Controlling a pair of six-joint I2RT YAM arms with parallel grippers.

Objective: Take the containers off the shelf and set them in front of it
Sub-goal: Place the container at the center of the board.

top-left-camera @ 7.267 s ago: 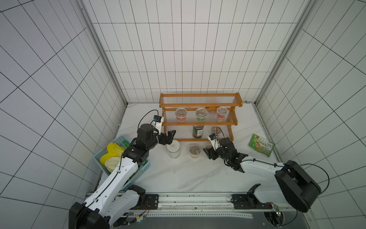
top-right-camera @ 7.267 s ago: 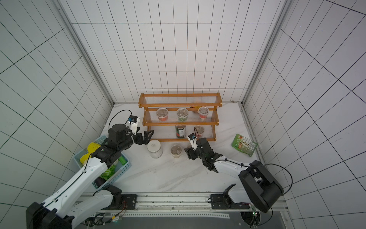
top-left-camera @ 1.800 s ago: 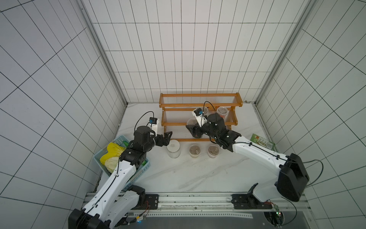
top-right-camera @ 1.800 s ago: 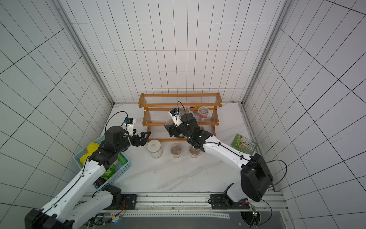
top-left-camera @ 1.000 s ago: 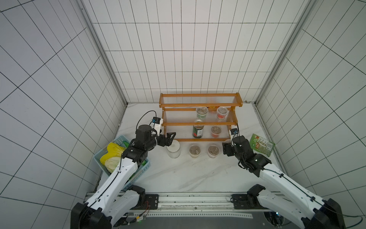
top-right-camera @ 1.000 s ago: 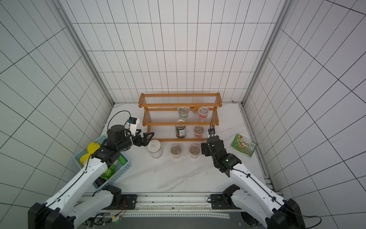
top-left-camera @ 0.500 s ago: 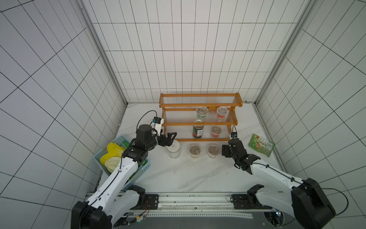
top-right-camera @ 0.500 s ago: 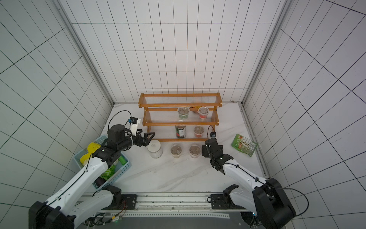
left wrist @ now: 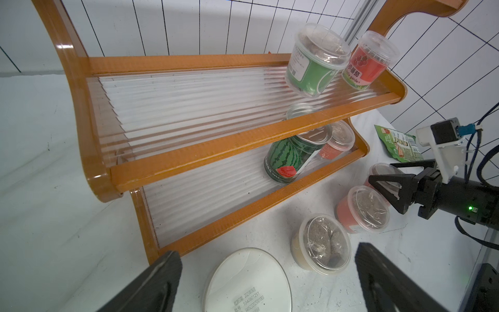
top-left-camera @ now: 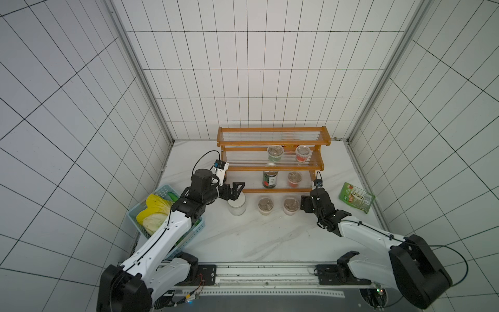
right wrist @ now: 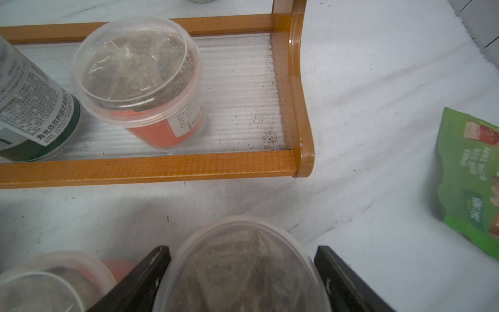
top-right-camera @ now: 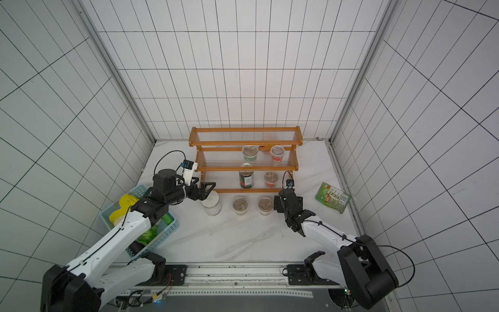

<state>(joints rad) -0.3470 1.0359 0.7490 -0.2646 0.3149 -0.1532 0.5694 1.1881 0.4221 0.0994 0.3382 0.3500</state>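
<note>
Now a third cup (right wrist: 240, 278) has come off the shelf (top-left-camera: 243, 168), onto the counter (top-left-camera: 270, 243) right of centre between the parted jaws of the right tool (top-left-camera: 303, 203); left tool (left wrist: 267, 252) gapes over the jar (left wrist: 247, 281); four remain.

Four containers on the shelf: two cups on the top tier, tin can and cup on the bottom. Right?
No: both top views show the green cup and red cup on the shelf's middle tier, not the top. Tin can and fourth cup: bottom, yes.
</note>
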